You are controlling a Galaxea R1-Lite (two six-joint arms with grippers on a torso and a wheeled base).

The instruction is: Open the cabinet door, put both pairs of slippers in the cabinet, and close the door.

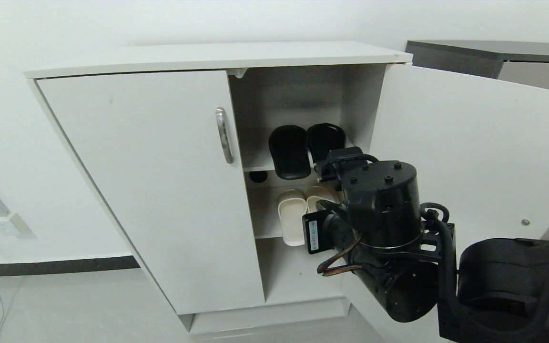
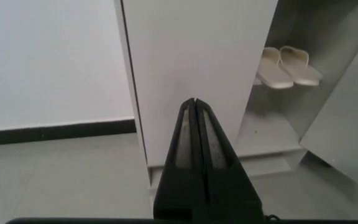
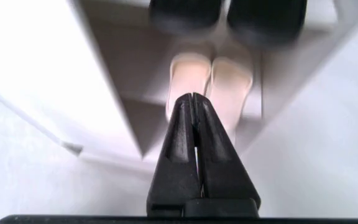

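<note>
your right gripper (image 3: 194,102) has its fingers (image 3: 182,127) pressed together, with nothing pinched between them. it points into the open side of the cabinet (image 1: 208,55), toward the white slippers (image 3: 211,78); you can't tell whether the tips touch them. your left gripper (image 2: 195,106) is also pressed tight and holds nothing, facing the closed left door (image 2: 197,56) without touching it. the right door (image 1: 470,157) stands swung wide open. the black slippers (image 1: 289,151) lie side by side on the upper shelf (image 1: 255,167), and the white pair sits side by side on the middle shelf (image 1: 267,235) just below. the handle (image 1: 224,136) on the left door is untouched.
</note>
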